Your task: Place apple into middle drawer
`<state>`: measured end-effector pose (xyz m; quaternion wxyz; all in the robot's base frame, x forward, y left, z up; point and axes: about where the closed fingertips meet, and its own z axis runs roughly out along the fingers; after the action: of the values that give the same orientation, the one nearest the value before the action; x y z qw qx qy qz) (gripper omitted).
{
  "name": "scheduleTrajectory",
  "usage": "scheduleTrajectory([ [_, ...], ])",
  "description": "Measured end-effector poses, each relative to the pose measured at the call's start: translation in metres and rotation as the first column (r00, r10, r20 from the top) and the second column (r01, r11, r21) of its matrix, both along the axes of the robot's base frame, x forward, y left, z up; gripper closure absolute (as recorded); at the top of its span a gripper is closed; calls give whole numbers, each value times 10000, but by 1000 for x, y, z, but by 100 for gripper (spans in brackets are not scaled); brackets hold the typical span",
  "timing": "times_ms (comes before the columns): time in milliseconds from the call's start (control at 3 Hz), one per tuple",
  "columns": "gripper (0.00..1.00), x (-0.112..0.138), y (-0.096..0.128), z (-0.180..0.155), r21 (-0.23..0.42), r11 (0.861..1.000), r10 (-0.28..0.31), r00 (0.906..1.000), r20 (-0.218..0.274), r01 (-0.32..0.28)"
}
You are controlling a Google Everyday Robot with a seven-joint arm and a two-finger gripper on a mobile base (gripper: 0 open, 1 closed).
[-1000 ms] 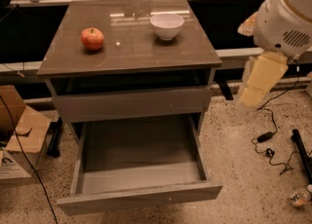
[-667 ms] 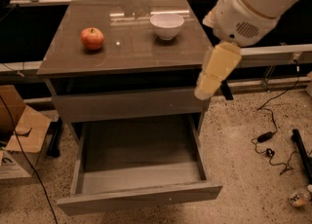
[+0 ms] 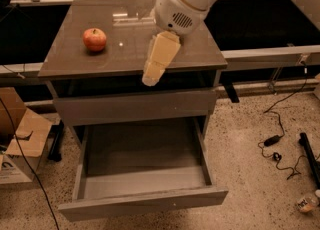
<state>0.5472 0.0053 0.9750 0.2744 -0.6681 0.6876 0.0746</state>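
One apple (image 3: 95, 39) sits on the counter (image 3: 125, 58) well left of the gripper (image 3: 151, 76), which hangs at the front edge above the pulled-out middle drawer (image 3: 145, 171), fully open and empty.

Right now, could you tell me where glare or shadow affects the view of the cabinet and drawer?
Camera view: glare streaks the cabinet top behind the apple, which is evenly lit; the tool, pale and bright, hangs at the top's front edge; the gap under the top is in deep shadow; the open drawer is dim inside, though its floor shows.
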Motion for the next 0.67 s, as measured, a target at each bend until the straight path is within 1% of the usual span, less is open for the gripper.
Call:
scheduleTrajectory([
  [333, 0, 23, 36, -15, 56, 9964, 842, 9961, -259, -841],
  [667, 0, 26, 41, -17, 96, 9957, 919, 9953, -296, -916],
])
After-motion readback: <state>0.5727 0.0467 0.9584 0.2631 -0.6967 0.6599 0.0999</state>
